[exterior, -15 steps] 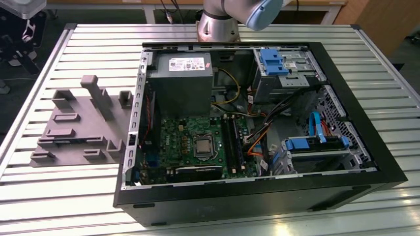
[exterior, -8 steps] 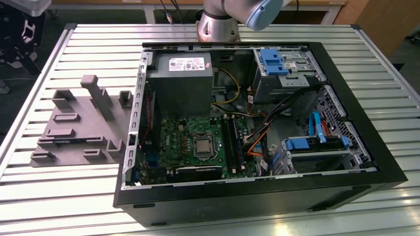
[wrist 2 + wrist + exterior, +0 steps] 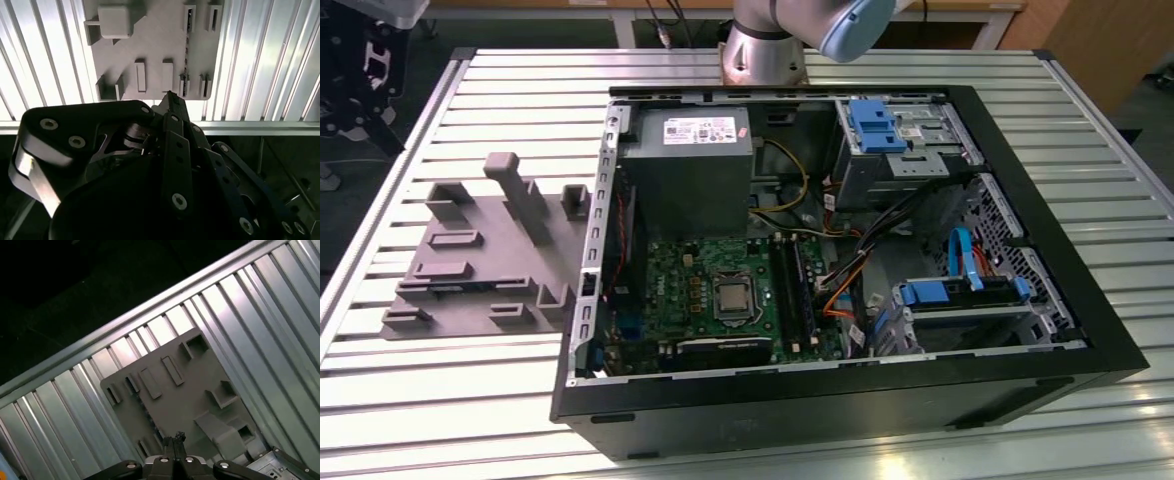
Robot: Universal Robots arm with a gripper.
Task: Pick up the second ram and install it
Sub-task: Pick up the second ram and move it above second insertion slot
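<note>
Pressed together at the tips, the two black fingers of the hand (image 3: 170, 95) are seen in both wrist views, with nothing pinched between them. The hand hangs above the grey fixture plate (image 3: 150, 50), clear of it, and its tips are seen against one edge of that plate.

On the plate the second ram (image 3: 186, 55) is found: a thin dark strip standing on edge, its two ends caught in small grey holders (image 3: 189, 17) moulded into the plate. It is not touched by the hand. Farther across the plate from the strip, a tall block (image 3: 115, 21) is raised from the plate's face.

In the exterior view the plate is laid flat on the slatted metal surface (image 3: 427, 400), and the strip can be made out as a dark line near the plate's nearer side. Just beside the plate, on the exterior view's right, an open black computer case (image 3: 854, 405) is set on the same surface. Within it, nearest the plate, a green motherboard (image 3: 674, 275) is seen, with long black memory slots (image 3: 794, 285) along its side away from the plate. A grey power supply (image 3: 687, 165) sits inside the case too. Beyond the case from the plate's far corner, the arm (image 3: 767, 45) rises from the surface.
</note>
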